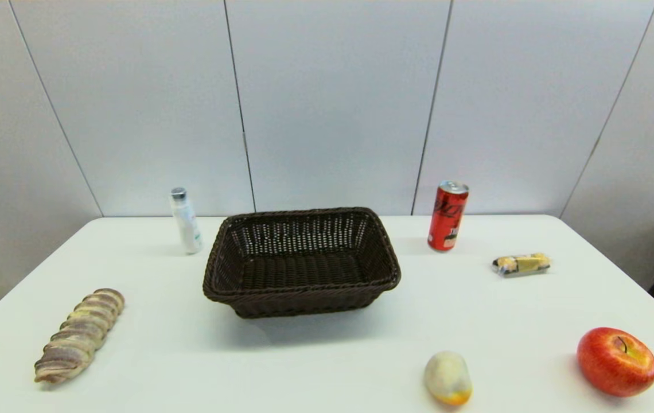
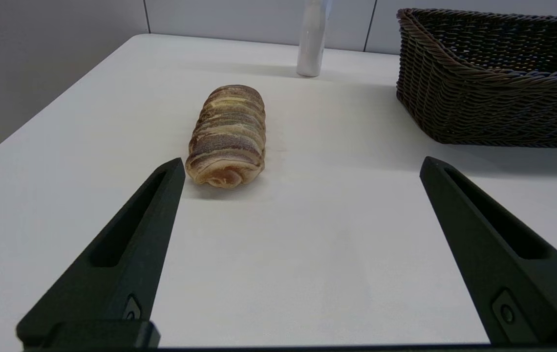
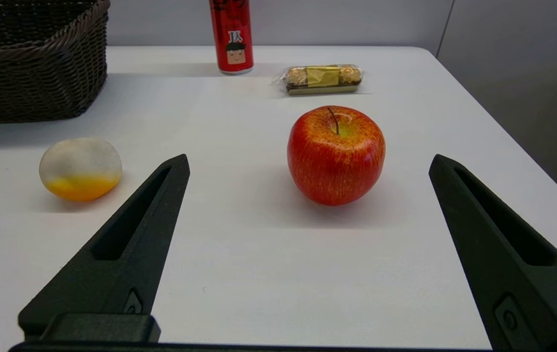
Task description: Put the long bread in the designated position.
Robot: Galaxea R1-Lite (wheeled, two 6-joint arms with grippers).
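Note:
The long bread [image 1: 79,335] lies on the white table near its front left, a ridged loaf with tan and brownish-purple bands, pointing away from me. The left wrist view shows the long bread [image 2: 228,135] end-on, just beyond one fingertip of my left gripper [image 2: 302,165], which is open with nothing between its fingers. My right gripper [image 3: 309,161] is open too, low over the table's right side, with a red apple [image 3: 335,154] lying beyond its fingertips. Neither arm shows in the head view. The designated position carries no mark on the tabletop.
A dark wicker basket [image 1: 302,261] stands mid-table, holding nothing. A white bottle [image 1: 185,221] is behind it to the left, a red can [image 1: 447,215] to the right. A wrapped yellow snack [image 1: 522,264], the apple [image 1: 616,361] and a pale yellow-orange fruit [image 1: 448,378] lie on the right.

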